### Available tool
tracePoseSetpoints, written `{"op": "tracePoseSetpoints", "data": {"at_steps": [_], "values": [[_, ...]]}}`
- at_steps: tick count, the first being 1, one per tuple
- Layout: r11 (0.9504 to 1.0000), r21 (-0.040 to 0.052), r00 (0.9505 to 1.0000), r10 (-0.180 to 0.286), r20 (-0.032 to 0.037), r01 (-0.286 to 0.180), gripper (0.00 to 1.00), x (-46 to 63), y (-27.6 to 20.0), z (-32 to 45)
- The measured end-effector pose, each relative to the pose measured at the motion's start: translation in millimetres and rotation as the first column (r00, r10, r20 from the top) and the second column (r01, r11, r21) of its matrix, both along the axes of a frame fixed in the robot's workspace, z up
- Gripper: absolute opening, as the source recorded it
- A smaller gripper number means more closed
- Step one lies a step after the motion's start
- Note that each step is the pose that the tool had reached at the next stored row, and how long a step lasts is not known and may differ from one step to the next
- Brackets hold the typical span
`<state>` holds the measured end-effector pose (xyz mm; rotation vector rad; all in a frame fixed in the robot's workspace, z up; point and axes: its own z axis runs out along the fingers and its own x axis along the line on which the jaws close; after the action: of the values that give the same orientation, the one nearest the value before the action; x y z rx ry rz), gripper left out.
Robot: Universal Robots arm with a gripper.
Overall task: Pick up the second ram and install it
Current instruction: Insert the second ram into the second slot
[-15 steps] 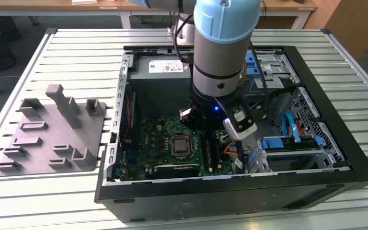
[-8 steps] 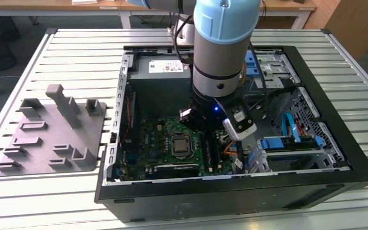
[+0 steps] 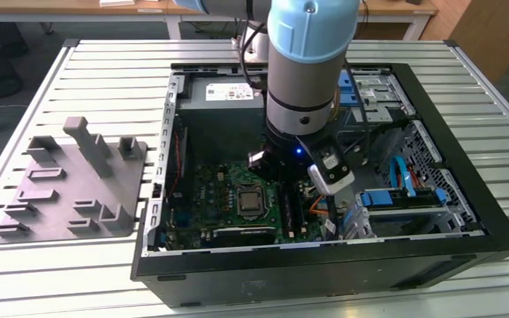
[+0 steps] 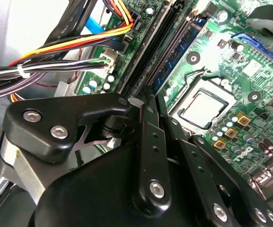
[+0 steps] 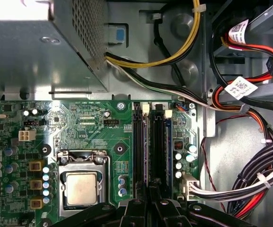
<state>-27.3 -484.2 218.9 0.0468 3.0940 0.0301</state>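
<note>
Pincer point(image 5: 150, 198) down inside the open case point(image 3: 466, 218), over the motherboard's point(image 5: 89, 125) memory slots. Second ram point(image 4: 176, 52) stands in its slot (seating depth unclear). Cannot tell whether the pincer is clenched or released. Insertion apparently underway or done.

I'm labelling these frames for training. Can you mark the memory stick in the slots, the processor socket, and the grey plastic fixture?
Memory stick point(image 5: 166, 151), first wrist view: blue board edge standing in its slot.
Processor socket point(image 5: 82, 187), first wrist view: middle of the metal lid.
Grey plastic fixture point(image 3: 64, 192), exterior view: flat base plate.
</note>
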Motion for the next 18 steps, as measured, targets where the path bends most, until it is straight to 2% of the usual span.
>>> {"op": "tracePoseSetpoints", "data": {"at_steps": [18], "values": [[1.0000, -0.0012, 1.0000, 0.004, 0.0001, -0.004, 0.14, 0.1, 0.5, -1.0]]}}
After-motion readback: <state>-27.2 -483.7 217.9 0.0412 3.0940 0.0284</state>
